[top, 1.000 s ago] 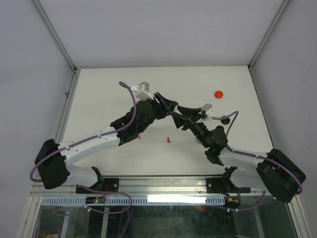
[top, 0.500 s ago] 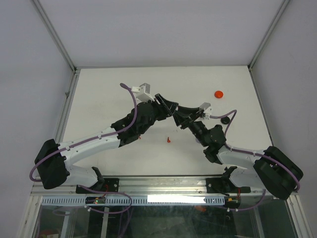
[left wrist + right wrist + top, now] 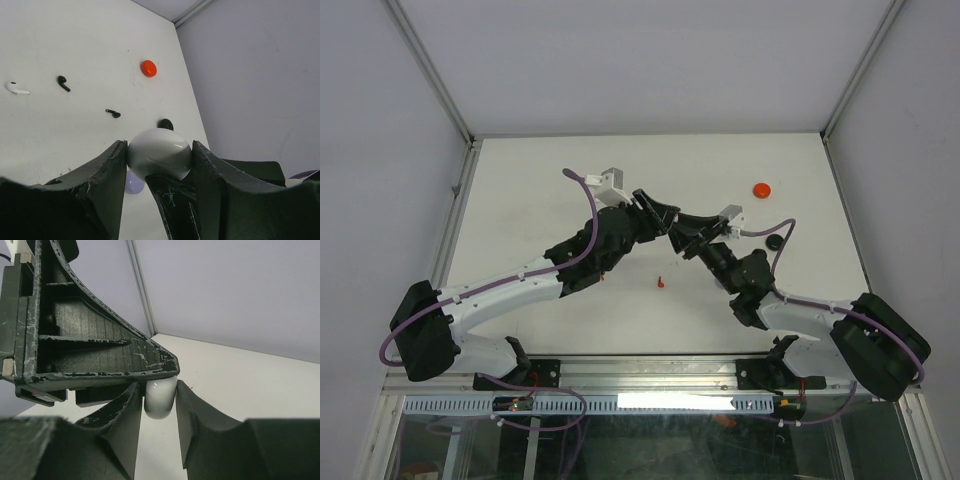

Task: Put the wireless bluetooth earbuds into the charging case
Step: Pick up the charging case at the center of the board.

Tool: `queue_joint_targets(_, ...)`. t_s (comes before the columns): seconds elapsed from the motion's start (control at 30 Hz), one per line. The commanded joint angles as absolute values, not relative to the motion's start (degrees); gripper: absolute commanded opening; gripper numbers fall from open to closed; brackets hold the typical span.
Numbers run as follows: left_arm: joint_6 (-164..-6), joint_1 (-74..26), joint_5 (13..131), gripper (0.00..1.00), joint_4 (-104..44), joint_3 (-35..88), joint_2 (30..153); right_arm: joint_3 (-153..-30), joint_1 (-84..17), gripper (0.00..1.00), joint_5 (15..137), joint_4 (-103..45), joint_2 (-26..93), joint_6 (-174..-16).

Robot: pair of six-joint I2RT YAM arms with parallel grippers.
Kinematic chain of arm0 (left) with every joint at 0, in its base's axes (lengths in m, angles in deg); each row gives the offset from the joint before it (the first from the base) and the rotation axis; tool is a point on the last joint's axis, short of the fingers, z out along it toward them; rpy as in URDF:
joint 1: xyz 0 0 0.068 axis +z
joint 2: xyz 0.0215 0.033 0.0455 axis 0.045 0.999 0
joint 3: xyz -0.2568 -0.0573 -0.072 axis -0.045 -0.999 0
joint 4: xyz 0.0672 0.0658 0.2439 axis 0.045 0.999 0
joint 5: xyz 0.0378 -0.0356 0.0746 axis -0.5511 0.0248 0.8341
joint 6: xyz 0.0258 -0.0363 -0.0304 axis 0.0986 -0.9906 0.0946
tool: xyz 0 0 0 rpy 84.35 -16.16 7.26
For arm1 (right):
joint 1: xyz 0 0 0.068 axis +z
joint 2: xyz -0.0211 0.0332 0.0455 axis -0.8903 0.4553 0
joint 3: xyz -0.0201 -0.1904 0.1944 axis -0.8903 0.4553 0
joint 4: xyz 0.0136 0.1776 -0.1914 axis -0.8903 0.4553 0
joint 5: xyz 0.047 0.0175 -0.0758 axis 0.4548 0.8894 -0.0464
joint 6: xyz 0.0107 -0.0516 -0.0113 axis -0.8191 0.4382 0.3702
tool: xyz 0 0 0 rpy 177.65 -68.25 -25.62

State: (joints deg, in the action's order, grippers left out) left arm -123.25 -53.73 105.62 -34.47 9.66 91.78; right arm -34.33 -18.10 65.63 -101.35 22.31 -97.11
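White counter (image 3: 75, 40) under us: we're holding the white case (image 3: 160, 155) in the left pincer (image 3: 159, 150), right pincer (image 3: 159, 390) pinching narrow around it, earbuds (image 3: 62, 82) lying beyond the case. We're needing steady, gentle prising.

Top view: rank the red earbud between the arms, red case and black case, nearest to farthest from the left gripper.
From left gripper:
1. red earbud, toward the near edge.
2. red case and black case, both off right: too close to call.

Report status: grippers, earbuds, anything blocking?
Left gripper clamped on white case. Right gripper pinching same case. White earbud, black earbuds loose on table. No obstruction seen.
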Motion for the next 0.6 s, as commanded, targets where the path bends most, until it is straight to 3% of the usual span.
queue_joint_targets(0.0,-121.61,-54.94,106.64,0.25,-39.49,9.92,89.3,-37.01,-17.78,0.36,67.84,-99.86,21.92,-97.56)
queue_joint_targets(0.17,-120.76,-55.3,106.81,0.24,-39.9,9.83,89.42,-37.07,-17.78,0.34,67.34,-98.96,21.36,-97.64)
queue_joint_targets(0.37,-118.86,-55.6,106.95,0.25,-39.92,9.81,89.16,-36.61,-17.91,0.22,67.37,-98.53,20.31,-97.39)
queue_joint_targets(0.43,-117.08,-55.6,107.18,0.28,-39.88,9.59,88.61,-36.09,-17.91,0.18,67.85,-98.81,19.48,-97.2)
queue_joint_targets(0.57,-111.95,-55.6,106.69,0.42,-39.71,8.6,86.66,-35.6,-18.53,0.07,70.2,-97.27,17.17,-96.69)
